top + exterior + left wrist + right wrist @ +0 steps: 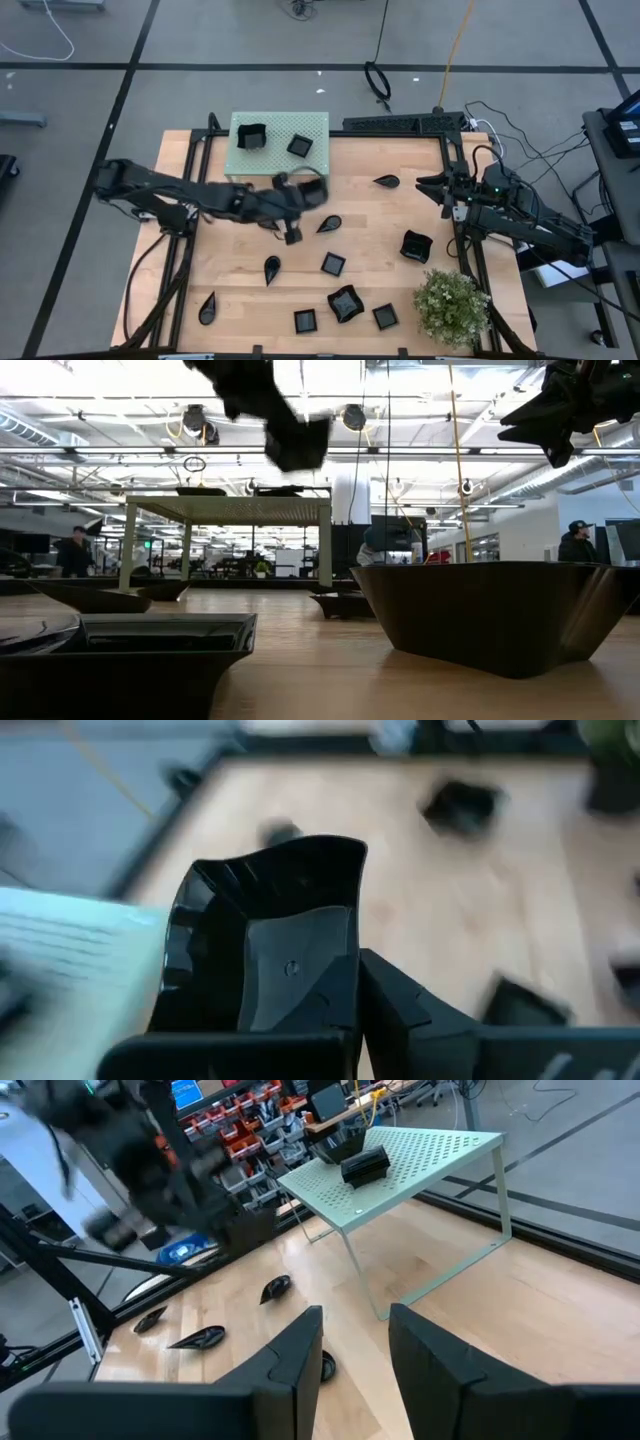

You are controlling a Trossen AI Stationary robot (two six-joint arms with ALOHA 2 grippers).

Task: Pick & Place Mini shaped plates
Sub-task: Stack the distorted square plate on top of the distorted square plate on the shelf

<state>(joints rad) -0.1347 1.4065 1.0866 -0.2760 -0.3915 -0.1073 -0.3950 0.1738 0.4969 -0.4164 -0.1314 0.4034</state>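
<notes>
- Clearly, the left tool (300, 195) is clenched on a glossy black wavy-rimmed plate (290, 920), carried above the bench (380, 240) just in front of the green perforated platform (315, 128).
- Seen from the left wrist, that plate is a squarish dish with ribbed, flared walls, an undulating top edge and a flat grey-sheened floor; one dark finger (400, 1010) presses against its wall.
- Two more black plates sit on the platform: a deeper square one (249, 136) and a flatter square one (299, 145).
- Teardrop-shaped plates lie scattered on the wood: one near the far right (386, 182), one mid-bench (328, 224), one lower left (271, 268), and one at the front left corner (207, 307).
- Small square plates rest at (333, 264), (305, 321) and (385, 317); larger wavy-rimmed ones at (345, 303) and (416, 245).
- From the low view, a big plate (490, 610) looms close, though which of the bench's plates it is cannot be told.
- The right tool (355, 1355) hangs over the bench's right edge with its fingers apart, grasping nothing.
- A small potted plant (452, 305) stands at the front right.
</notes>
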